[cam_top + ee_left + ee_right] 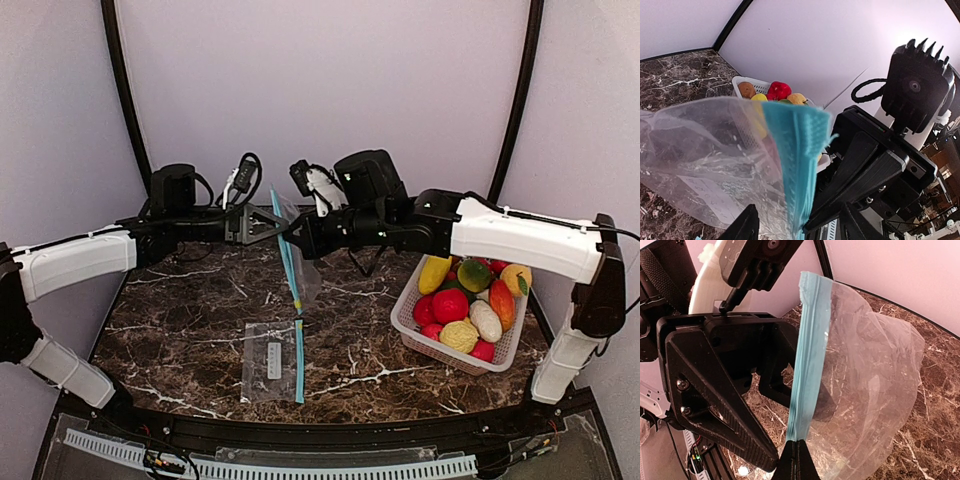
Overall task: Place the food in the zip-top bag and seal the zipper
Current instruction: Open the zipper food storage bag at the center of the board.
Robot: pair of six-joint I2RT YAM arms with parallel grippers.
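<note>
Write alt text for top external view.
Right arm's jaws pinch a clear plastic zip-top bag with teal zipper upright over the dark marble table; left arm's jaws open beside it. White slotted basket of toy food at right.

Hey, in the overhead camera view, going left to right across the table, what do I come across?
In order: left arm's white forearm → left gripper → zip-top bag held upright → white basket holding toy fruit and vegetables.
</note>
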